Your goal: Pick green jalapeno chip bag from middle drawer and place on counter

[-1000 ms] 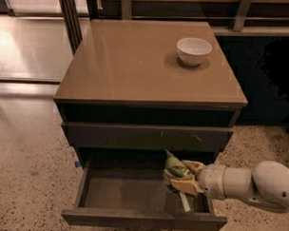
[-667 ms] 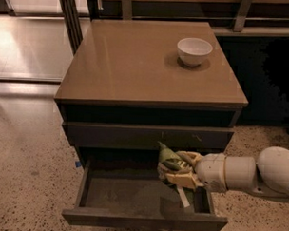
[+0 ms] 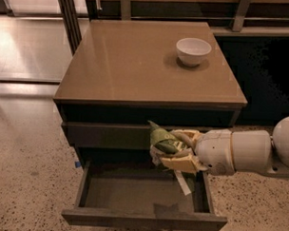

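Note:
The green jalapeno chip bag [image 3: 162,141] is crumpled and held in my gripper [image 3: 174,149], which is shut on it from the right. The bag hangs in the air above the open middle drawer [image 3: 137,191], in front of the closed drawer front above it and just below the level of the counter [image 3: 136,65]. My white arm [image 3: 248,152] reaches in from the right edge. The drawer's grey floor shows bare beneath the bag.
A white bowl [image 3: 193,51] stands on the counter at the back right. A white strip [image 3: 182,182] hangs below the gripper over the drawer. Speckled terrazzo floor [image 3: 23,180] lies to the left, and a dark metal post [image 3: 69,15] stands behind the cabinet's left corner.
My gripper has lifted the chip bag up out of the drawer and a little to the left; it now sits level with the upper drawer front.

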